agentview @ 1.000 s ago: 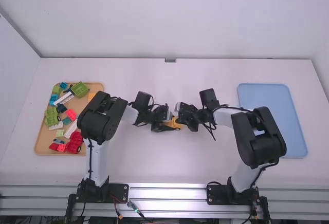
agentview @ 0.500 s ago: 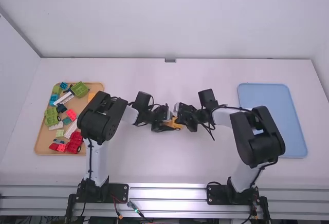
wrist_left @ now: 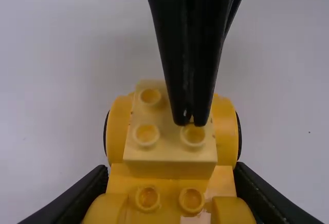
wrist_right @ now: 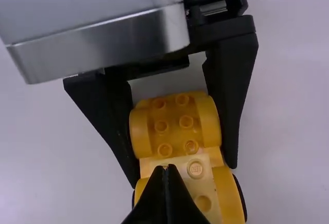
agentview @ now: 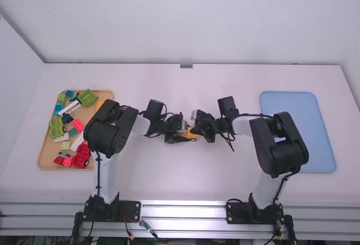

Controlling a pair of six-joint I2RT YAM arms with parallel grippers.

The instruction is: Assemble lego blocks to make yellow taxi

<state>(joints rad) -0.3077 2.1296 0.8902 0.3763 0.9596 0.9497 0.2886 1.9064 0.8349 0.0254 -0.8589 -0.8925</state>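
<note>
High view: near the middle of the white table [agentview: 169, 183], between its far and near edges, the left gripper [agentview: 184, 137] and the right gripper [agentview: 197, 129] meet at a yellow, studded plastic taxi body [agentview: 193, 136]. By the table's left edge lies a tan tray [agentview: 43, 158] of mixed toy bricks; by its right edge, an empty-looking blue plastic tray [agentview: 298, 132].

Left wrist view: the left gripper's fingers are clamped on the body's flanks, beside its rounded yellow sides. A pale yellow, square plastic brick [wrist_left: 169, 149] sits on top, between black wheels [wrist_left: 239, 134]. The right gripper's fingertips are together over one corner of it; whether they touch, I can't tell.

Right wrist view: the same pinch shows from across, the body between the left fingers, the right fingers together above the pale brick. The whole thing should be light and stiff, its glossy sides a bit slippery. Best held low across both flanks, as here; a grip on the top brick alone could pop it off. Any press is best straight down over the studs, since a corner push may tip it.
</note>
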